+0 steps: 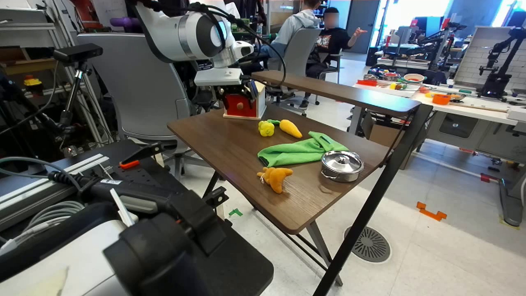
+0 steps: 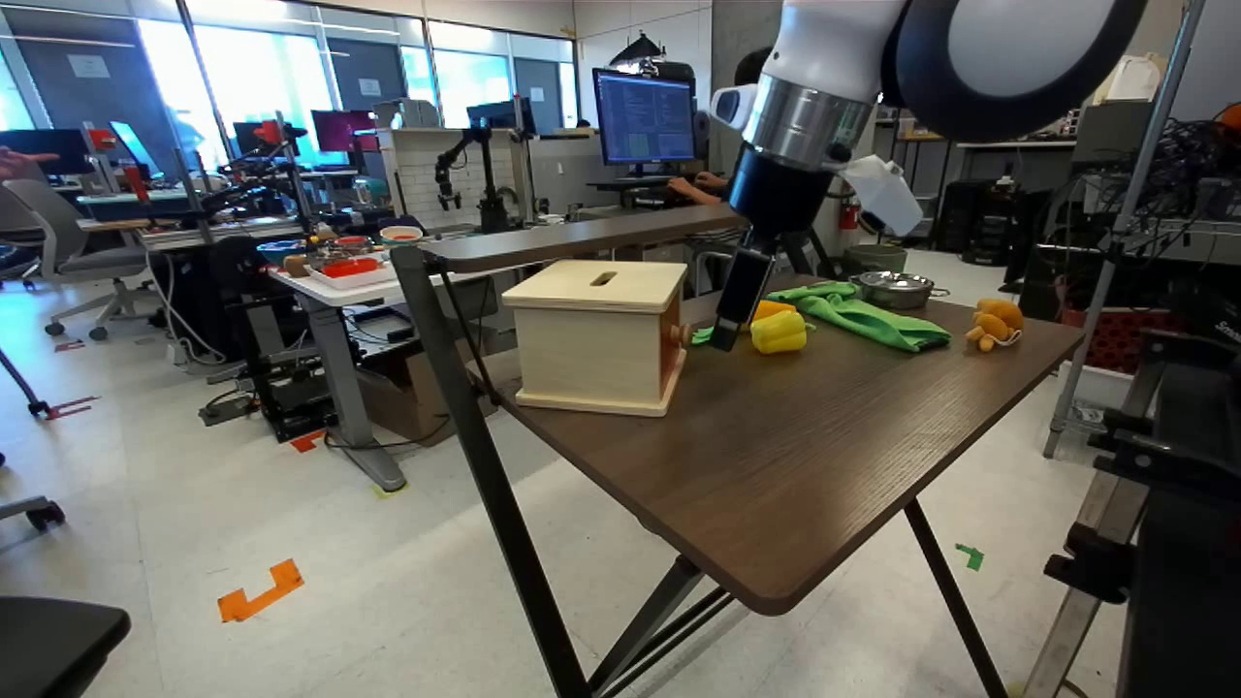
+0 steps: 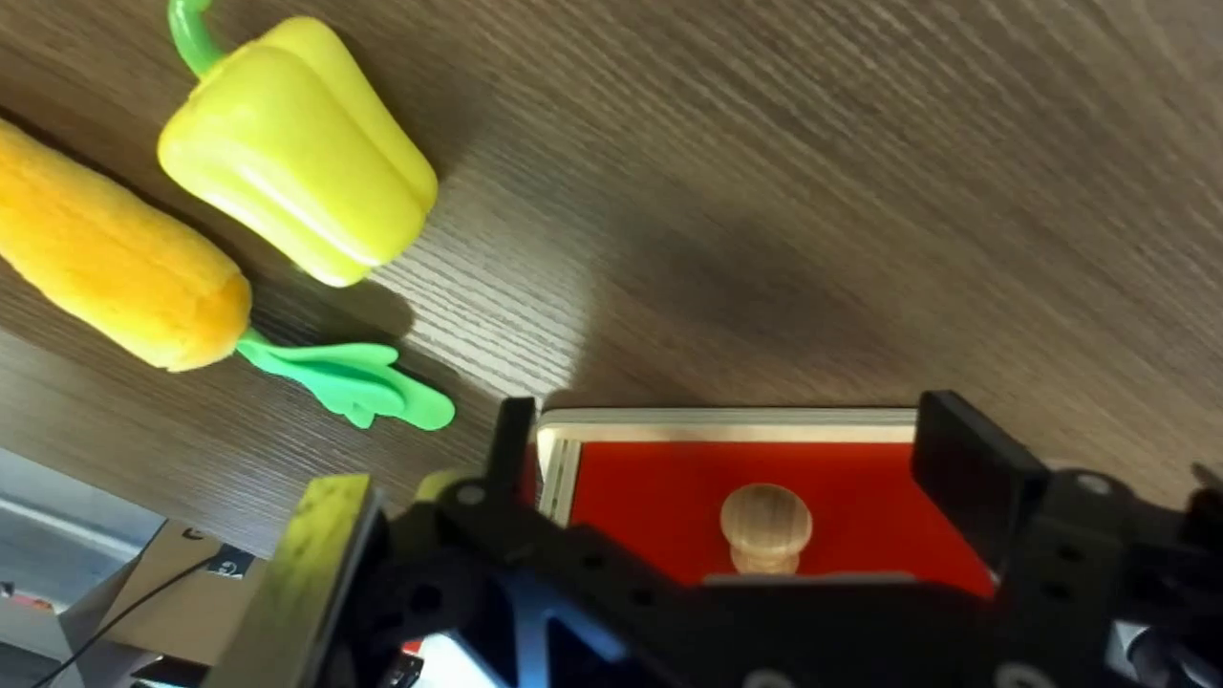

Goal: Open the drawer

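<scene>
Fingers spread wide, your claw hangs in front of the drawer, tilted so that its tips point down and in toward it. The drawer belongs to a pale wooden box at one end of the brown tabletop, and its red face sits within the wooden frame, closed. A round wooden knob sticks out from that face. In an exterior view you see the tips near the knob, a sliver of gap between them and it; in the wrist view the knob lies between the two fingers, one to each side. Up top, the box's flat lid has a narrow slot.

On the same tabletop, near the claw, you have a green-stemmed yellow bell pepper and, next to it, an orange-yellow toy carrot with its leafy end toward the box. Farther from the box lies a crumpled green cloth, with a lidded metal pot just beside it. An orange plush toy sits near the cloth, well apart from the box.
</scene>
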You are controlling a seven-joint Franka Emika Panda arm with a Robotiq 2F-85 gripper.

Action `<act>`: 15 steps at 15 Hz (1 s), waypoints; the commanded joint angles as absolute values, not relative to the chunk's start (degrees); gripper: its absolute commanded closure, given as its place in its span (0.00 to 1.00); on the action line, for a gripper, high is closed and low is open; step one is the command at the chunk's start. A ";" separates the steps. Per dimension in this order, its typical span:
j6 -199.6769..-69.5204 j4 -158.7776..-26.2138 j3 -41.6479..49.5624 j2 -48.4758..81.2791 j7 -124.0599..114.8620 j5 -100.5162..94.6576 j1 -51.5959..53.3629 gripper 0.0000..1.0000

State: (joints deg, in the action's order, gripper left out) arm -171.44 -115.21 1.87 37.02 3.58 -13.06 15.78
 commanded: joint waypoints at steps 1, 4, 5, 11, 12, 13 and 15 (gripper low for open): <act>-174.24 -111.79 -0.09 40.24 2.79 -11.68 14.63 0.00; -175.21 -110.36 -1.77 41.59 2.70 -10.77 13.73 0.00; -175.28 -109.98 -2.33 41.99 2.83 -10.36 13.42 0.00; -174.34 -108.06 -3.54 43.36 3.16 -9.54 12.54 0.49; -174.39 -107.89 -3.65 43.56 3.20 -9.48 12.38 0.58; -174.38 -107.71 -3.48 43.68 3.08 -9.49 12.48 0.65; -174.29 -107.53 -3.40 43.79 3.04 -9.49 12.44 0.80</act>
